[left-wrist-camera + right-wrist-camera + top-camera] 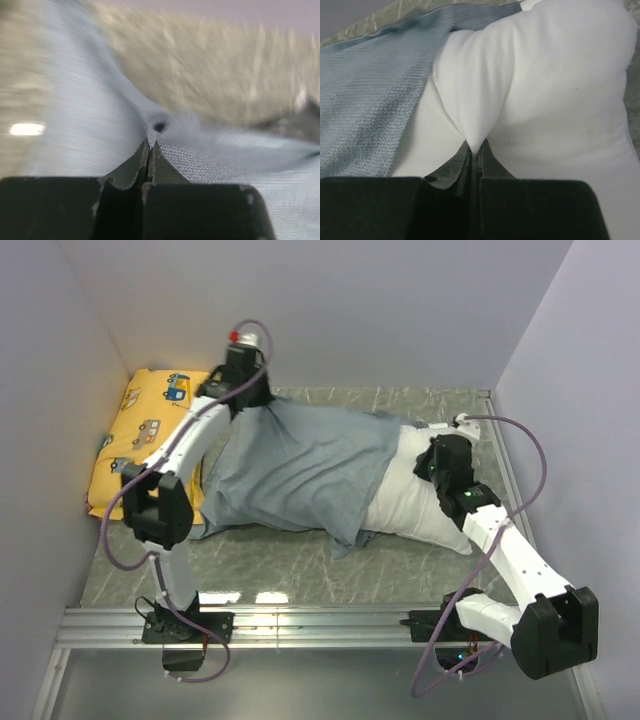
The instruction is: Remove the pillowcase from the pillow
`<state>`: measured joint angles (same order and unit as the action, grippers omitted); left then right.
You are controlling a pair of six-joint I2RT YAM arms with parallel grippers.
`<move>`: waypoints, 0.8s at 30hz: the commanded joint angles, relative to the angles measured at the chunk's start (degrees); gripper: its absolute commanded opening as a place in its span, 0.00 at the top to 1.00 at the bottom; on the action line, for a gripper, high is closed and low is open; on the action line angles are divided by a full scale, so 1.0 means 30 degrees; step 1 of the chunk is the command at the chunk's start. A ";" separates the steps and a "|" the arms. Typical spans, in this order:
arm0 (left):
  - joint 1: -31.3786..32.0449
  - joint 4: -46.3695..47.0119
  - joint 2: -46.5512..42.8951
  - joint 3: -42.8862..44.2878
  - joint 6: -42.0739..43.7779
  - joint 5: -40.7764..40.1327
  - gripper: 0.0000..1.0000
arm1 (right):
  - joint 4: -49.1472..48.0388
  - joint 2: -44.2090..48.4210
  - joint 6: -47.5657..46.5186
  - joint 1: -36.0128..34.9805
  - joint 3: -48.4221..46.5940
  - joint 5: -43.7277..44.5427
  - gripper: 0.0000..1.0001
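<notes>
Fabric: the finely woven blue-grey pillowcase drapes over the plump white pillow's left part on the marbled table. Left hand is clamped on a pillowcase fold; right hand pinches a smooth pillow peak.

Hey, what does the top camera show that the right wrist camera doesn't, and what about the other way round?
Only the top view: the yellow cushion and the left gripper at the far end of the pillowcase. Only the right wrist: the right gripper shut tight on a pinched fold of the pillow. Both: pillowcase covering part of the pillow, its white end bare.
</notes>
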<state>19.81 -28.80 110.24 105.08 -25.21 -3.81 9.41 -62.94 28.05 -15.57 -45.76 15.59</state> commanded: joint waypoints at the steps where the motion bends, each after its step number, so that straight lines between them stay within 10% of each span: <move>1: -0.3114 0.0369 -0.2934 0.0131 -0.0677 -0.2331 1.00 | 0.1902 0.1202 -0.0358 0.2402 -0.0919 0.0809 1.00; 11: -0.9031 0.2917 -0.7476 -0.4231 -0.3929 -0.1752 1.00 | 0.2783 0.1466 0.0375 0.6533 -0.2063 -0.0595 1.00; 18: -0.7518 0.3883 -0.6658 -0.6308 -0.3493 0.1331 1.00 | 0.2460 0.2170 0.0085 0.5985 -0.2149 -0.2646 1.00; 24: -0.4320 0.4412 -0.5809 -0.7251 -0.3080 -0.0428 1.00 | 0.3659 0.2697 -0.1875 0.0753 -0.3320 -0.0453 0.41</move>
<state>4.62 -21.56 92.71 83.96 -35.57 -2.13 21.02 -57.71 27.05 -6.31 -50.74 9.87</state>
